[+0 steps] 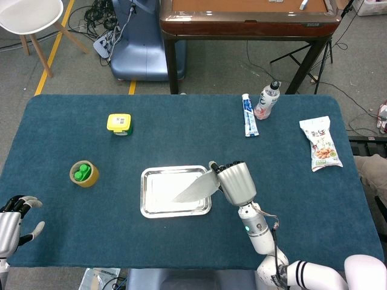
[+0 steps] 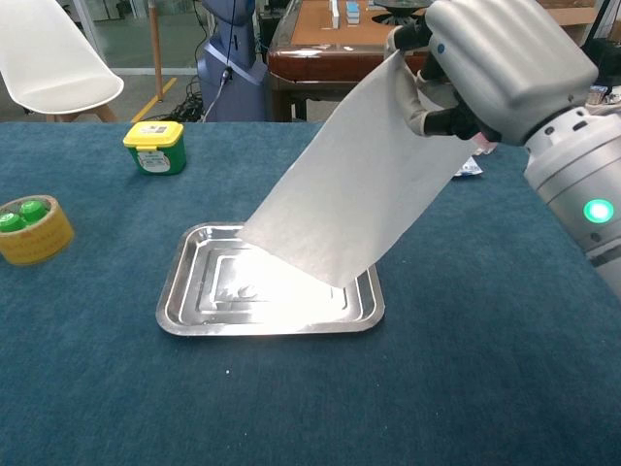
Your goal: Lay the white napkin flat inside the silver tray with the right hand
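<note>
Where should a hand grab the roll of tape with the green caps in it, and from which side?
Judging by its pose, take the tape roll across its outer wall, from above. It lies flat on the blue table, so its curved sides are free all round, while the two green caps fill its hole and leave no room for a finger inside. The left hand is nearer.
</note>
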### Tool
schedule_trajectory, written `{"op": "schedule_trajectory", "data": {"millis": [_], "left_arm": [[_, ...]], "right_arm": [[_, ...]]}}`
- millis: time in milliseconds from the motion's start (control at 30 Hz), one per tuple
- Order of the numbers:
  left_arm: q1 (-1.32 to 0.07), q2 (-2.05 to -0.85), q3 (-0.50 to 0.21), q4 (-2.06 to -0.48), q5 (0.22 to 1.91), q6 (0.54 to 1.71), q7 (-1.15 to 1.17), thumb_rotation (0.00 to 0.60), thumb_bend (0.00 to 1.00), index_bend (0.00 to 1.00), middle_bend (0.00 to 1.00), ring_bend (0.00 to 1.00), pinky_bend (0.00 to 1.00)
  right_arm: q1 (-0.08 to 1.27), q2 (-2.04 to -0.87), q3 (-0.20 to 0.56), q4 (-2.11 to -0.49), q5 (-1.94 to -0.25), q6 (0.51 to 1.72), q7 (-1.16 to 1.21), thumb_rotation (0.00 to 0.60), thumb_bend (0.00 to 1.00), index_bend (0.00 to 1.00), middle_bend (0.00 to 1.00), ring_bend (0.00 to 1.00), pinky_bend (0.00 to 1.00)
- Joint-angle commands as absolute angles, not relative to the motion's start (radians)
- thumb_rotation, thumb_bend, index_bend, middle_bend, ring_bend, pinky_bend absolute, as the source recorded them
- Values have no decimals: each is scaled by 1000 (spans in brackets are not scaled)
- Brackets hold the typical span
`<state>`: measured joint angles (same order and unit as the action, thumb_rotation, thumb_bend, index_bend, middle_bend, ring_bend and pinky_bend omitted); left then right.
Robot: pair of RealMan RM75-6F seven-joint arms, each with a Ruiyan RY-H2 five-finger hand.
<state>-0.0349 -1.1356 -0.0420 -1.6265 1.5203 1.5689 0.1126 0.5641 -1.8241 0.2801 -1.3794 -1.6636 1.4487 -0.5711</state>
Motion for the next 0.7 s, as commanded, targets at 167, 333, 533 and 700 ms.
{"op": "schedule_trajectory", "data": {"millis": [167,333,533,700], "left_arm": [[-35,-1133,-39,-1628,1524,1567,108,600,225,407,348,230,480],[-33,-1131,-40,-1629,1523,1569,105,600,226,407,348,230,480],[-32,-1129,-39,-1632,1523,1569,105,600,225,407,348,230,480],[-32,-1128,-37,-1634,1525,1567,105,600,226,407,348,230,480]], "right_arm": [[616,-1864,318,-1310,-1659,1457,-520,600,651,600,1000,1000,1000],[660,-1867,293,-1258,-1740,1495,-413,600,651,607,1000,1000,1000],[686,-1833,195,-1185,-1870,1533,-330,600,651,624,1000,1000,1000],[686,-1806,136,-1150,-1906,1522,-316,600,651,633,1000,1000,1000]]}}
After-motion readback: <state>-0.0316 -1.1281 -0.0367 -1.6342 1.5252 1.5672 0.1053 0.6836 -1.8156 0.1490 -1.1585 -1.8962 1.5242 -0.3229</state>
